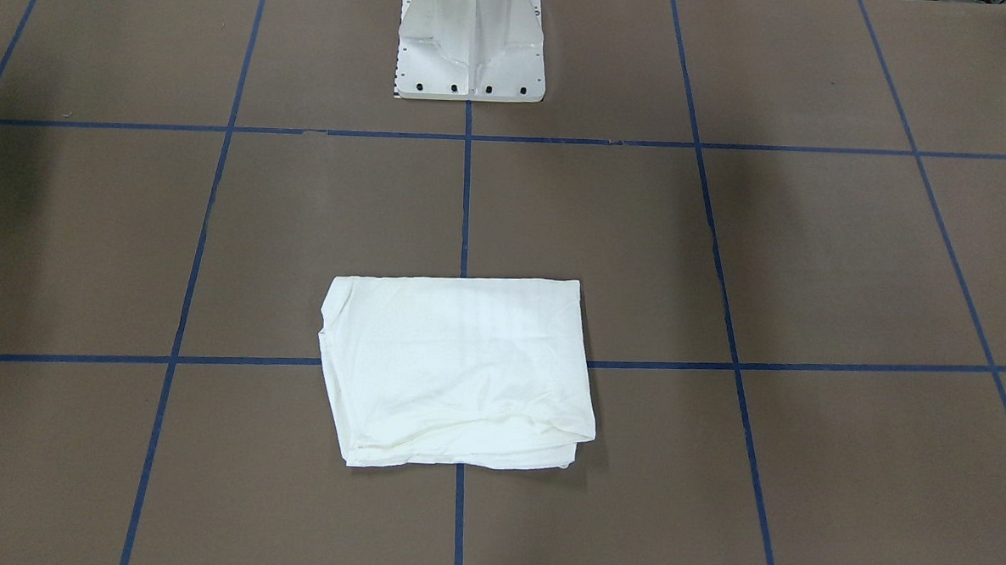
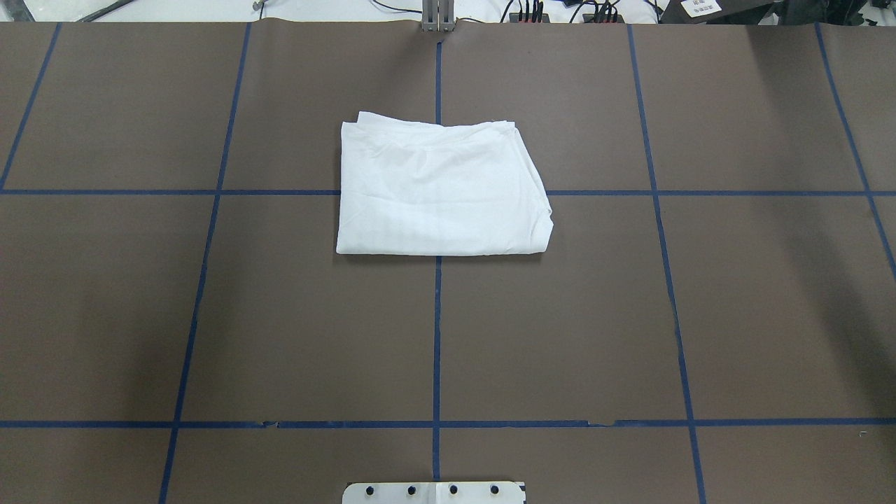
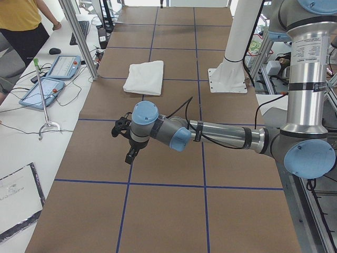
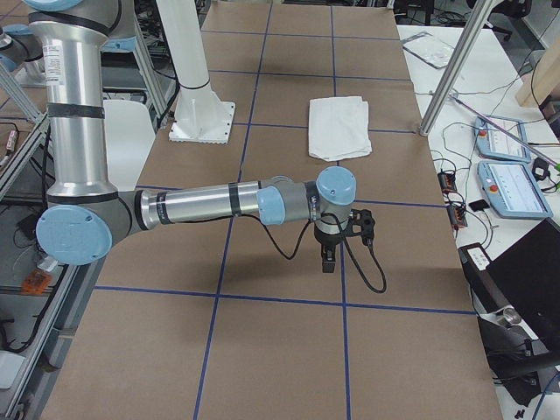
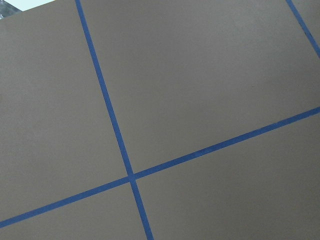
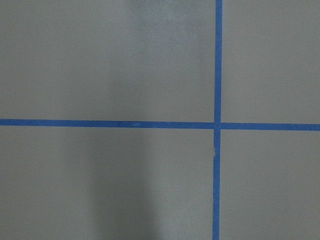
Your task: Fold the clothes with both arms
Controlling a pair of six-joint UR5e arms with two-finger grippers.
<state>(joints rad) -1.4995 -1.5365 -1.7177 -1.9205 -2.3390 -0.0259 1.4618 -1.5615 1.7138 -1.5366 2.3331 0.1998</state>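
Where the T-shirt lies: mid-table, over a crossing of blue tape lines; a soft, faintly creased white rectangle, with its layered edges on the side away from the robot.
Table: matte brown paper, taped into squares.
Left gripper: above brown paper, well apart from the shirt; finger spread cannot be told.
Right gripper: likewise, toward the opposite end.
Pedestal base: white metal, at the robot-side edge.
Room: brown paper surrounds the shirt on every side.

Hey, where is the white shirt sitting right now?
In the overhead view the folded shirt lies flat at the far middle of the table, covering a crossing of blue tape lines, straight ahead of the white pedestal base.
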